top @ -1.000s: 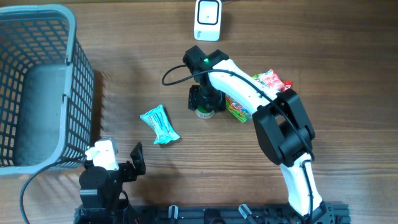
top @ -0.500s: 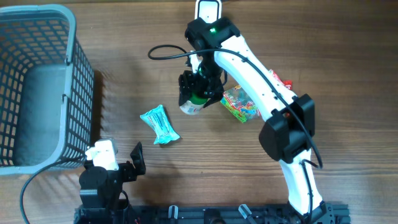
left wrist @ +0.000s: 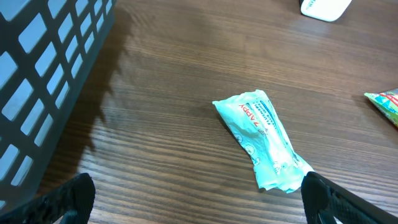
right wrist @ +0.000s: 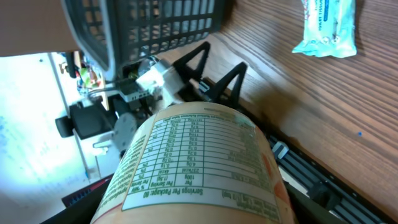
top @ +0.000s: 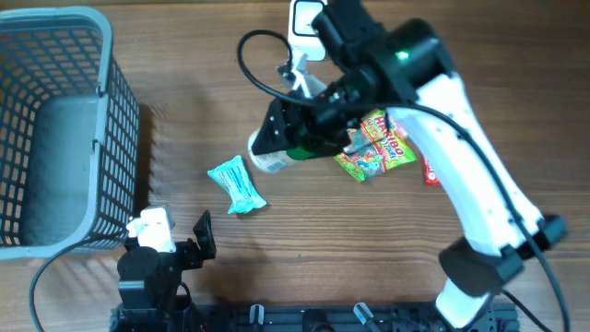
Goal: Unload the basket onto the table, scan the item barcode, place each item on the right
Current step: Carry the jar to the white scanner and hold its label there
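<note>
Holding canister in right tool | nutrition table: right wrist only

The right arm arches high toward the far centre, wrist tipped leftward, right tool clamped around a tub. The left arm sits folded low, near-left, left tool spread wide.

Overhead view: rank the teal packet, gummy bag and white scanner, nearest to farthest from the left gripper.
1. Teal packet, just ahead of the left gripper.
2. Gummy bag, mid-table, toward the right.
3. White scanner, at the far edge.
</note>
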Robot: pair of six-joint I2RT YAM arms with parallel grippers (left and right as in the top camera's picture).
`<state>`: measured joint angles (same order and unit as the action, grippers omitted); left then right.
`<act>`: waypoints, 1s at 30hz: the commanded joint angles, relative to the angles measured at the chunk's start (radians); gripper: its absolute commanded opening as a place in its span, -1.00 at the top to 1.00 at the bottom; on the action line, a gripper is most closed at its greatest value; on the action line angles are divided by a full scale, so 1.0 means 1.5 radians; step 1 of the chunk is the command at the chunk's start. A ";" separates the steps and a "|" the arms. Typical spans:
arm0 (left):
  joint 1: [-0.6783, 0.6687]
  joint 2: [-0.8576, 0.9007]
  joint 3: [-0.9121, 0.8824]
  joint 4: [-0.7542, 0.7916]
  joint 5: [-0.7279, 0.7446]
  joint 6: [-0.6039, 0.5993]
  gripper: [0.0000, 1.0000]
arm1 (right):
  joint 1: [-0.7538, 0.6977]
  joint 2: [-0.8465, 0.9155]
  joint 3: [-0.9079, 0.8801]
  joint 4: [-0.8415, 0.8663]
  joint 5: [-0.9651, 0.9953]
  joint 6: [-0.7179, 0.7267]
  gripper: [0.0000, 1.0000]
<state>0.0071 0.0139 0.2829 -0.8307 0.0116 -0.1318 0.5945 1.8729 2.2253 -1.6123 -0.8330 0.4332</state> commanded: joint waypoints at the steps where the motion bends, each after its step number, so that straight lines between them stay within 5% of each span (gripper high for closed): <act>1: -0.004 -0.004 -0.007 0.002 -0.009 0.015 -1.00 | 0.002 -0.031 0.015 0.003 -0.001 0.025 -0.21; 4: -0.004 -0.004 -0.007 0.002 -0.009 0.015 -1.00 | 0.002 -0.040 0.015 0.003 0.053 0.025 -0.21; 10: -0.004 -0.004 -0.007 0.002 -0.008 0.015 -1.00 | 0.002 -0.040 0.015 0.095 0.573 0.130 -0.20; 18: -0.004 -0.004 -0.007 0.002 -0.009 0.015 -1.00 | 0.000 0.006 -0.015 0.427 0.791 0.038 -0.18; 30: -0.004 -0.004 -0.007 0.002 -0.009 0.015 -1.00 | -0.038 0.279 -0.017 0.772 0.922 -0.045 -0.15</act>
<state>0.0074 0.0139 0.2829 -0.8307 0.0116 -0.1318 0.5774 2.2330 2.1975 -0.5358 0.4847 0.3870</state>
